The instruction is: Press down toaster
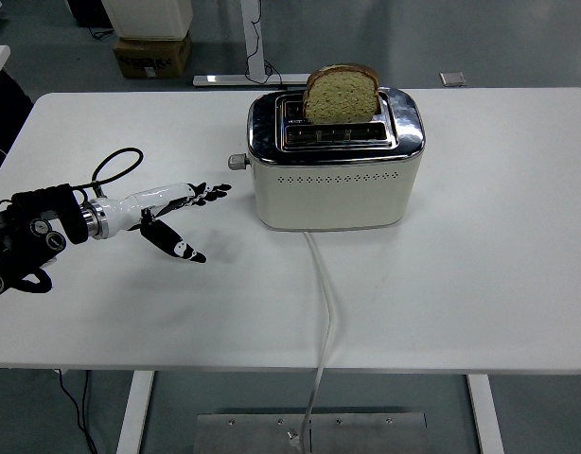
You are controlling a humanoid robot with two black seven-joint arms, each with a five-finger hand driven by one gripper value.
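Left hand [167,210]: your fingers lie straight and spread, thumb angled toward you, holding nothing; the fingertips stop just short of the lever.
Cord [324,312]: runs from the toaster's near wall over the table's near edge.
Lever [237,162]: on the toaster's left end, raised.
Toaster [336,168]: mid-table, toward the far side.
Bread [341,94]: stands high out of the far slot.
Table [480,274]: white.

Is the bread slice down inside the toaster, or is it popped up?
Popped up. The bread slice stands well above the slots of the toaster, and the lever sits high on its left end.
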